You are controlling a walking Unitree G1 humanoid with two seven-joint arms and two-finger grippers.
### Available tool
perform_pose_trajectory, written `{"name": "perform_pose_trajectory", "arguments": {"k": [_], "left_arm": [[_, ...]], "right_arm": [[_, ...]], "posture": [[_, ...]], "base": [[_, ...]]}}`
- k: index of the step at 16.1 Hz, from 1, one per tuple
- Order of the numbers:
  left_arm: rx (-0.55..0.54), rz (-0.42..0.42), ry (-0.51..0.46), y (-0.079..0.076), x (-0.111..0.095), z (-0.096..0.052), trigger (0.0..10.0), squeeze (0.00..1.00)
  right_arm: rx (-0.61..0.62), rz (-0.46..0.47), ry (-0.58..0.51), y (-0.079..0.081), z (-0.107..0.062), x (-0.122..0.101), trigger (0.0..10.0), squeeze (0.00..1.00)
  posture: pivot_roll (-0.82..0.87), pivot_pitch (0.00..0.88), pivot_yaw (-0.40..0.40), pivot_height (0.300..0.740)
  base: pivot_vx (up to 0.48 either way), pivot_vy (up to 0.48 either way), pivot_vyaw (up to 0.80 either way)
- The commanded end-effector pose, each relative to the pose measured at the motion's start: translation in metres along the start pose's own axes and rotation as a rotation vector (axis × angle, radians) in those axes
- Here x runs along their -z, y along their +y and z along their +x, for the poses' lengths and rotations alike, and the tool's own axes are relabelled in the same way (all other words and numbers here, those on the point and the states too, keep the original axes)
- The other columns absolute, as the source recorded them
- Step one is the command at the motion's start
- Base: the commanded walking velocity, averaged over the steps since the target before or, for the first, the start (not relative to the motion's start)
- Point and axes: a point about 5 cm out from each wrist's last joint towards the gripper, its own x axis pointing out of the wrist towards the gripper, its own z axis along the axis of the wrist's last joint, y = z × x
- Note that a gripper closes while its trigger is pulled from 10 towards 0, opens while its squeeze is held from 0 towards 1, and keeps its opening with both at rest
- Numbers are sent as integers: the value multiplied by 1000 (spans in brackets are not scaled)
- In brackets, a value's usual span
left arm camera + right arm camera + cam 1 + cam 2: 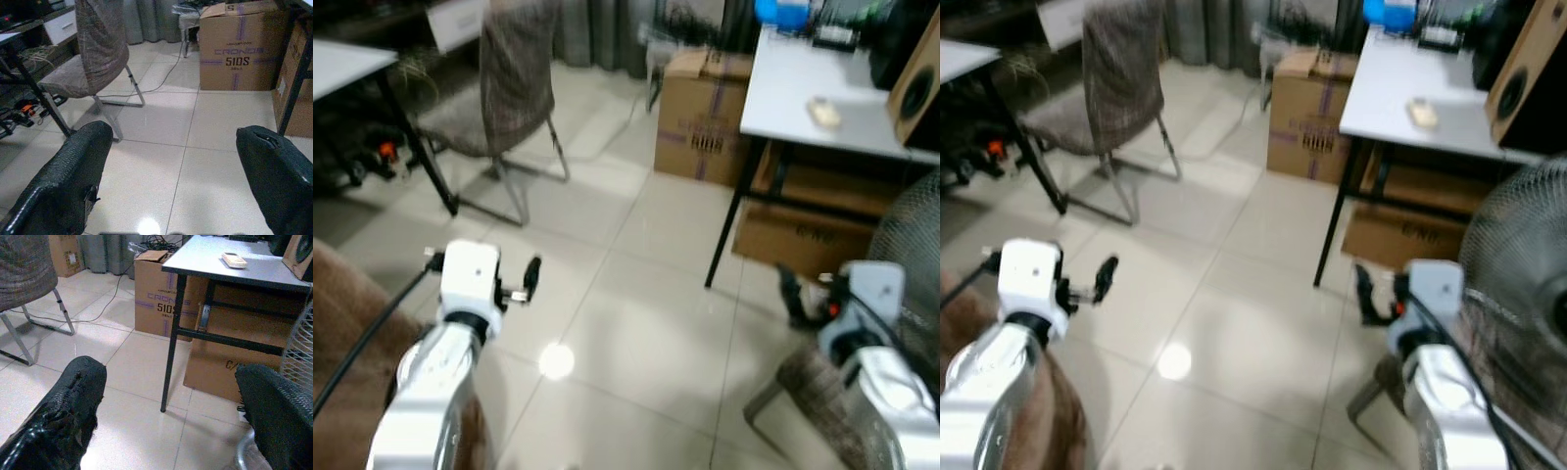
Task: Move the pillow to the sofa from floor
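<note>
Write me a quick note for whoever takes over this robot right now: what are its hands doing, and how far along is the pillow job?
Left gripper: jaws open, empty, held above the tiled floor.
Right gripper: jaws open, empty, held up near the table and cardboard box.
A brown upholstered edge sits at the robot's left, perhaps the sofa; I cannot tell.
Done: nothing is held.
Left: find the pillow on the floor, pick it up, place it on the sofa.

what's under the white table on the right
Under the white table sits a cardboard box on the tile floor, behind the black leg. The tabletop hides the box's top and whatever lies further back.
</note>
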Motion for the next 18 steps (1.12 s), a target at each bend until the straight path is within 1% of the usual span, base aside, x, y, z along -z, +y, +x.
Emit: {"name": "perform_pose_trajectory", "arguments": {"k": [1,2,4,6,8,9,11,12,13,14,15,17,18], "left_arm": [[14,-16,3,-4,-1,1,10000,1000],[7,-24,3,-2,0,4,10000,1000],[8,-29,-3,-3,-2,6,10000,1000],[-3,-28,-5,-5,-2,5,10000,1000],[10,2,-11,0,-4,6,10000,1000],[33,16,-15,2,-4,8,10000,1000],[58,22,-10,0,-4,11,10000,1000],[61,28,-5,-1,-4,12,10000,1000],[59,31,1,-1,-5,13,10000,1000],[54,36,0,-2,-6,13,10000,1000],[46,42,-3,-3,-6,9,10000,1000],[26,48,-3,-3,-4,3,10000,976],[0,25,-4,-2,-4,1,10000,984]], "right_arm": [[18,-18,-14,-5,-1,-6,10000,1000],[5,-36,-20,-3,-4,-9,10000,1000],[7,-25,-20,-3,-7,-9,10000,1000],[-7,-42,-15,-2,-8,-8,10000,1000],[-3,-32,-23,3,-5,-10,10000,1000],[-5,-26,-18,4,-8,-7,10000,1000],[41,-11,-1,-1,-15,0,10000,1000],[77,3,14,-5,-17,4,10000,1000],[92,26,24,-4,-15,4,10000,1000],[74,35,25,-2,-12,4,10000,1000],[36,23,31,2,-7,4,10000,1000],[17,41,40,4,-1,4,10000,1000],[-1,45,31,6,6,-1,10000,1000]], "posture": [[-20,0,58,740],[-44,0,64,740],[-47,0,62,740],[-42,0,51,740],[-41,0,63,740],[-43,0,83,740],[-35,0,106,740],[-26,0,99,740],[-10,0,96,740],[5,0,85,740],[16,0,69,740],[33,0,35,740],[35,0,26,740]], "base": [[0,0,0],[0,0,0],[0,0,0],[0,0,0],[0,0,0],[0,0,0],[0,0,0],[0,0,0],[0,0,0],[0,0,0],[0,0,0],[0,0,0],[0,0,0]]}}
